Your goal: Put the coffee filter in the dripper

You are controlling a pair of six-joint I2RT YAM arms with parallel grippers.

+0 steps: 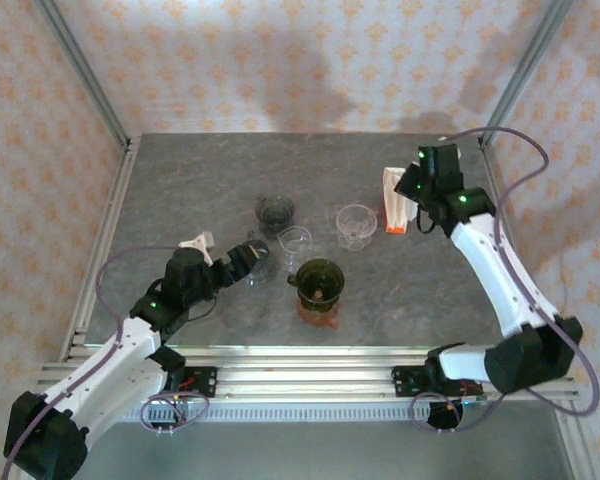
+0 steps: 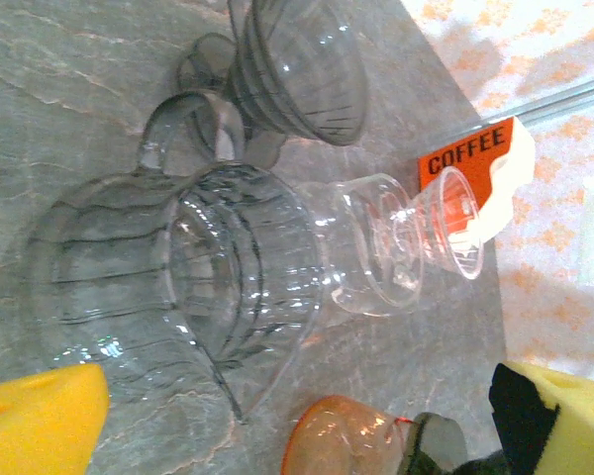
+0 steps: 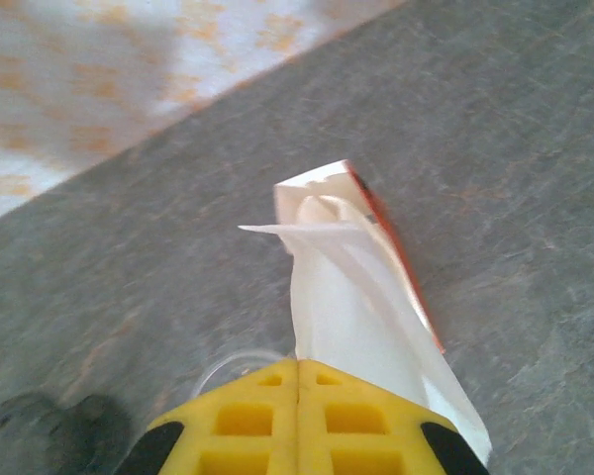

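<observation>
**Filter out of the pack, dripper waiting**

Your right end effector (image 3: 297, 421) is closed flat on white paper, which I take for a filter (image 3: 332, 297). The paper hangs from the pads above the pack (image 2: 470, 153), so the filter is already free of it. A pinch on the thin edge makes sense, as it can draw one sheet out without dragging the whole pack along.

Your left end effector (image 1: 246, 259) stands wide, well apart from the pack across the table (image 1: 180, 180). It has a clear glass jug between its pads, and I cannot see either pad touching it. I judge it is posted there to grasp that jug.

Drippers stand between that jug and the pack, so you will likely need to lift the filter clear before carrying it over.
</observation>
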